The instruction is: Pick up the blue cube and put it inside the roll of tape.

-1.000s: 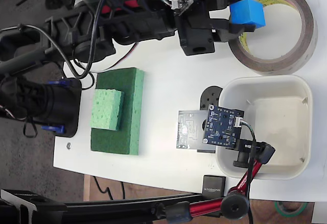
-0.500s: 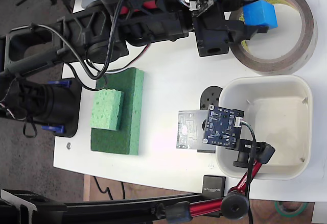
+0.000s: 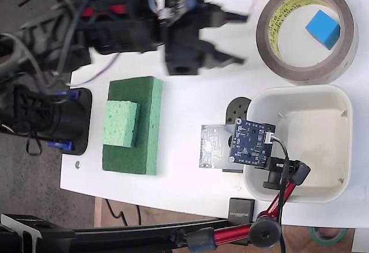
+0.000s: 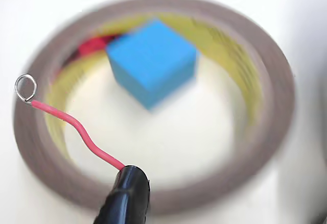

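The blue cube (image 3: pixel 323 28) lies inside the roll of tape (image 3: pixel 300 75), on the table within the ring's hole at the top right of the fixed view. My gripper (image 3: pixel 244 38) is to the left of the roll, clear of it, blurred, open with nothing between its fingers. In the wrist view the blue cube (image 4: pixel 152 60) sits tilted toward the far side of the hole, ringed by the roll of tape (image 4: pixel 278 117) with its yellowish core. A black tip (image 4: pixel 125 198) carrying a red wire with a ring (image 4: pixel 25 88) crosses the lower left.
A green sponge block (image 3: pixel 132 125) lies at the left of the table. A white tub (image 3: pixel 300 91) stands below the roll, with a circuit board on a red stand (image 3: pixel 252 143) over its left rim. The table's edge runs down the left.
The gripper has let go of the blue cube, which now rests inside the tape roll. The arm has pulled back to the left, away from the roll.
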### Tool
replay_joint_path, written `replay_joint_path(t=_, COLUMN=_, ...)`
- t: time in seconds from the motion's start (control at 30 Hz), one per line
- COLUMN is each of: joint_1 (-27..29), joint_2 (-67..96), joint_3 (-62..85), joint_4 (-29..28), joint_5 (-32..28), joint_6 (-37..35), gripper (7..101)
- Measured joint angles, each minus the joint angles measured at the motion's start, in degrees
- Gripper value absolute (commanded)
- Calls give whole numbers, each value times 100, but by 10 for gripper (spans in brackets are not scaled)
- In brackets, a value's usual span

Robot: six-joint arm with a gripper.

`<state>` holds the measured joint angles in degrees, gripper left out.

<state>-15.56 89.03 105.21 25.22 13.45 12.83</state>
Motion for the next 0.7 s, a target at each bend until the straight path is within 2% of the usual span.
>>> replay_joint_path(t=0.13, joint_1=35, joint_2=1969, joint_3=1644, joint_4=958, joint_5=185, joint_6=141, gripper=1000)
replay_joint_path(t=0.23, joint_1=97, joint_2=3568, joint_3=2997, joint_4=1441, joint_5=255, joint_6=211, gripper=1000)
replay_joint_path(t=0.37, joint_1=167, joint_2=5871, joint_3=4799, joint_4=1494, joint_5=70, joint_6=132, gripper=1000)
replay_joint_path(t=0.5, joint_1=185, joint_2=7778, joint_3=5941, joint_4=2021, joint_5=158, joint_6=-70, gripper=1000)
replay_joint_path(t=0.6, joint_1=290, joint_2=8543, joint_3=6038, joint_4=2162, joint_5=193, joint_6=-299, gripper=1000)
replay_joint_path(t=0.7, joint_1=483, joint_2=8578, joint_3=6126, joint_4=2118, joint_5=88, joint_6=-492, gripper=1000)
